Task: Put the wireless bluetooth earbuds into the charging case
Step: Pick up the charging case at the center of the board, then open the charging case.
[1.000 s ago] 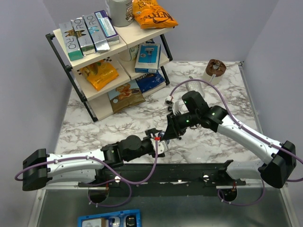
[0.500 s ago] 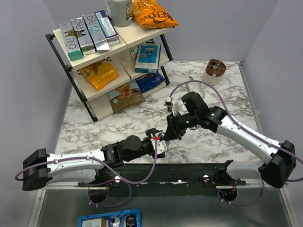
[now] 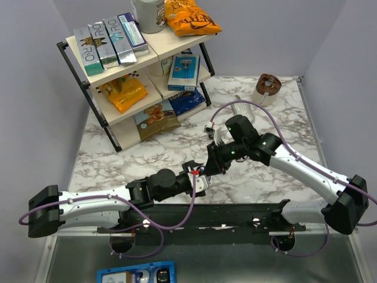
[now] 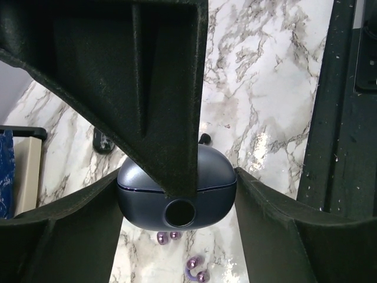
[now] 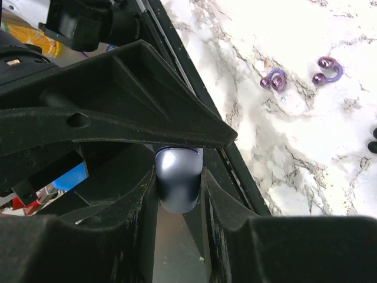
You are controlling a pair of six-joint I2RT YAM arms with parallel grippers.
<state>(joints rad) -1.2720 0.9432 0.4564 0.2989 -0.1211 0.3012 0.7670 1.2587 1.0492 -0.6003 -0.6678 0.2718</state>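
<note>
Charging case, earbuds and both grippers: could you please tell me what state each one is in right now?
Charging case: lid closed, held off the table between both grippers.
Purple earbuds: both out of the case, lying loose on the marble table.
Left gripper: shut on the case's sides.
Right gripper: shut on the case.
</note>
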